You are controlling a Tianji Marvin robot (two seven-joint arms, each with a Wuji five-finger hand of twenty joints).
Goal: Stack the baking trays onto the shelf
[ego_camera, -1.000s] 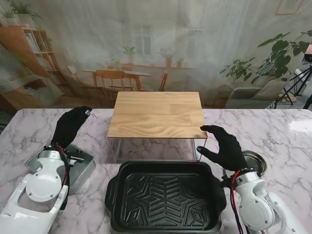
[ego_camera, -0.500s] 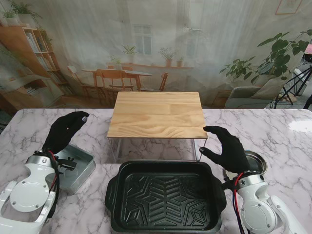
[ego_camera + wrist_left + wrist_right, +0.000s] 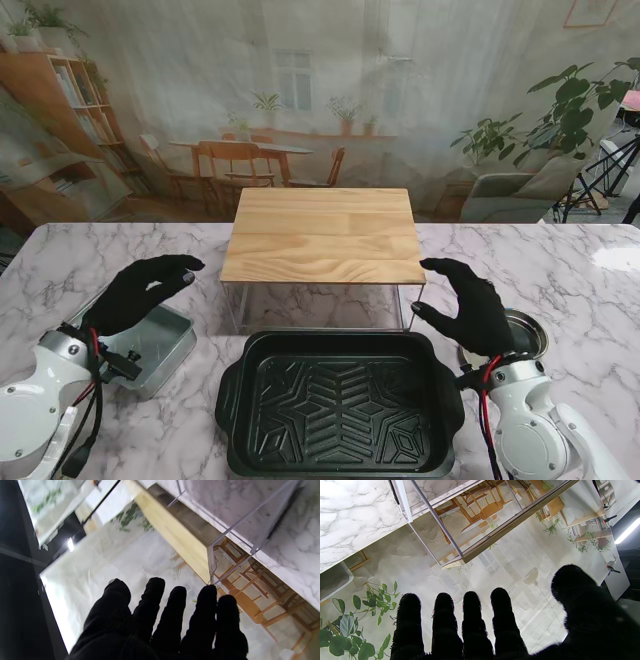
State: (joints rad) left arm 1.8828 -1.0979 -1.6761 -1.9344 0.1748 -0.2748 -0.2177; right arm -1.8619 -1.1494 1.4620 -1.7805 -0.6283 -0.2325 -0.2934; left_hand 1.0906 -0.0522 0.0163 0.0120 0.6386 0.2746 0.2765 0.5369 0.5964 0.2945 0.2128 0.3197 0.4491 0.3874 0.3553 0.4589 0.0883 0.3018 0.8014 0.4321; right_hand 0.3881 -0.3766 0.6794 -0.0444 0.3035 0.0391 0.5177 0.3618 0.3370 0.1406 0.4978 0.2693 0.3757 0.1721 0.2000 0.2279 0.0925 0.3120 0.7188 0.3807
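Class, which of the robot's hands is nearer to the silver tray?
Left. The left hand hovers over the silver tray; the right hand is beyond the black tray.

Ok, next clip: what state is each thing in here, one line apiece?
Black baking tray: on the table in front of the shelf, empty, not held.
Silver tray: on the table at the left, partly under the left robot hand.
Shelf: wooden top bare.
Left robot hand: open, holding nothing.
Right robot hand: open, holding nothing.
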